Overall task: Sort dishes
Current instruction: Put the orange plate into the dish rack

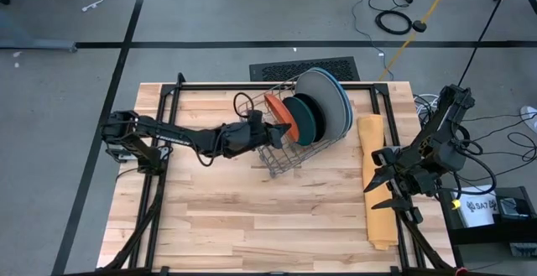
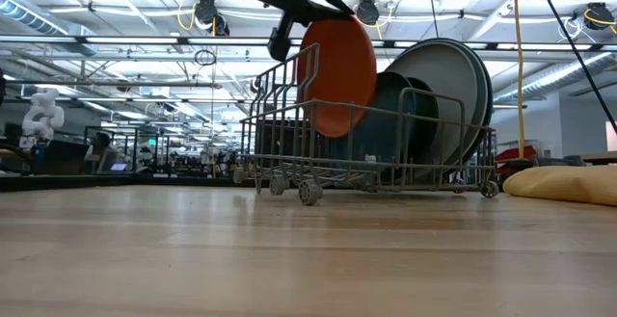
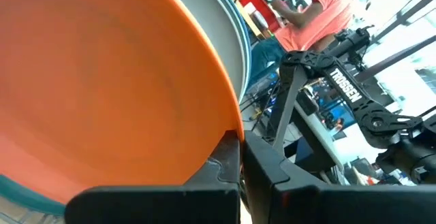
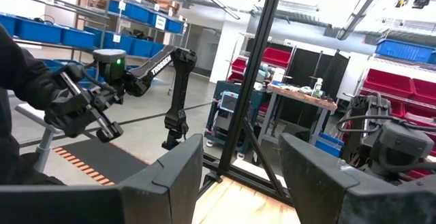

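Orange plate (image 3: 102,81) fills the left wrist view, its rim pinched between the left gripper's (image 1: 283,130) fingers (image 3: 225,166). That gripper reaches from the bench's left side to the wire rack (image 1: 285,154) and holds the orange plate (image 2: 335,74) upright and slightly tilted at the rack's left end, raised above the other dishes in the low view. Just beside it, standing on edge in the rack, is the teal plate (image 1: 305,118), with a dark one next to it that I cannot make out clearly. Behind these stand the large grey plate (image 2: 453,95) and a blue plate (image 1: 345,106). The right gripper (image 1: 388,185) waits well apart at the bench's (image 1: 235,217) right edge over the yellow-orange cloth (image 1: 372,138), its fingers (image 4: 170,176) spread and empty.
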### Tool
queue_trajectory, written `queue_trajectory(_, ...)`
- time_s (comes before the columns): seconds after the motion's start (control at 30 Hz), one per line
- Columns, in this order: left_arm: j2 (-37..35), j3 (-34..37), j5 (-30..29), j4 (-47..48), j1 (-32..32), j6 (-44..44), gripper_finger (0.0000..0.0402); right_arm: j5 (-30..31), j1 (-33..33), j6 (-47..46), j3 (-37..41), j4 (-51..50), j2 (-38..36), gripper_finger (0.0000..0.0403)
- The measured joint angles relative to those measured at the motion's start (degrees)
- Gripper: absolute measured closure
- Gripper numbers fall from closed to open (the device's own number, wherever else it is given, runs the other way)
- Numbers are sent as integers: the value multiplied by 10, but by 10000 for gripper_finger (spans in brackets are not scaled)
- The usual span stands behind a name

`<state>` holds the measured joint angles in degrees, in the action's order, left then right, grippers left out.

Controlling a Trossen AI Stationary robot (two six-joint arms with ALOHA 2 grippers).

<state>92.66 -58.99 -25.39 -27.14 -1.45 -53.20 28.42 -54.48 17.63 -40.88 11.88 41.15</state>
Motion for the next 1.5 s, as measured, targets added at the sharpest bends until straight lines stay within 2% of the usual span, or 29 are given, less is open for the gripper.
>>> queue_trajectory(0.4, 0, 0, 41, 4, 1, 4, 400, 0, 0, 0, 0, 1, 0, 218)
queue_trajectory(0.8, 1, -1, 48, 3, 20, -80, 400, 0, 0, 0, 0, 3, 0, 218)
queue_trajectory(1.03, 4, -23, 74, 19, 23, -74, 400, 0, 0, 0, 0, 2, 0, 218)
queue_trajectory(1.2, 5, -42, 82, 73, 24, -80, 400, 0, 0, 3, 0, 1, 0, 218)
queue_trajectory(1.5, 29, -41, 104, 49, 30, -68, 400, 0, 0, 1, 0, 1, 0, 218)
